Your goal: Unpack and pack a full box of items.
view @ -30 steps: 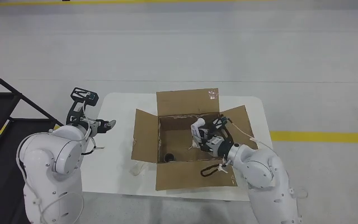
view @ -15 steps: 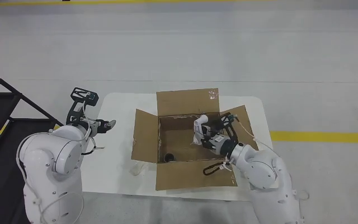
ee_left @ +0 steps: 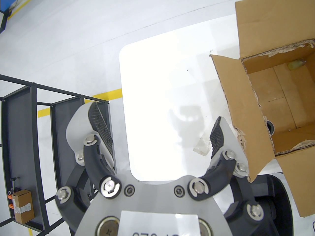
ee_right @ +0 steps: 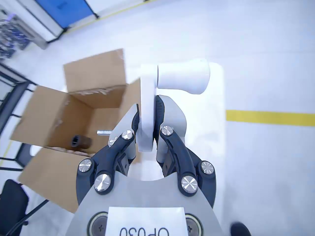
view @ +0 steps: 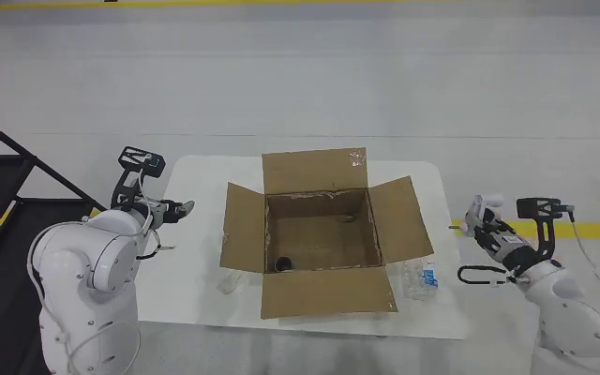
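Observation:
The open cardboard box (view: 319,234) stands mid-table with all flaps spread. Inside lie a dark cylinder (view: 283,264) near the front left corner and a small yellowish item (view: 349,219) by the far wall. My right gripper (view: 485,221) hangs beyond the table's right edge, shut on a white plastic part (ee_right: 182,76), a flat plate with a round knob. In the right wrist view the gripper (ee_right: 147,114) pinches the plate, with the box (ee_right: 73,99) behind it. My left gripper (ee_left: 157,119) is open and holds nothing over the table's left end, left of the box (ee_left: 270,99).
A clear plastic bottle (view: 422,279) lies on the table by the box's front right flap. A scrap of clear plastic (ee_left: 203,146) lies near the left flap. A dark metal rack (ee_left: 24,148) with a small carton (ee_left: 21,206) stands left of the table (view: 197,281).
My right gripper has lifted the white part out of the box and swung far right, past the table's edge. The bottle beside the box is now uncovered. The left arm kept still.

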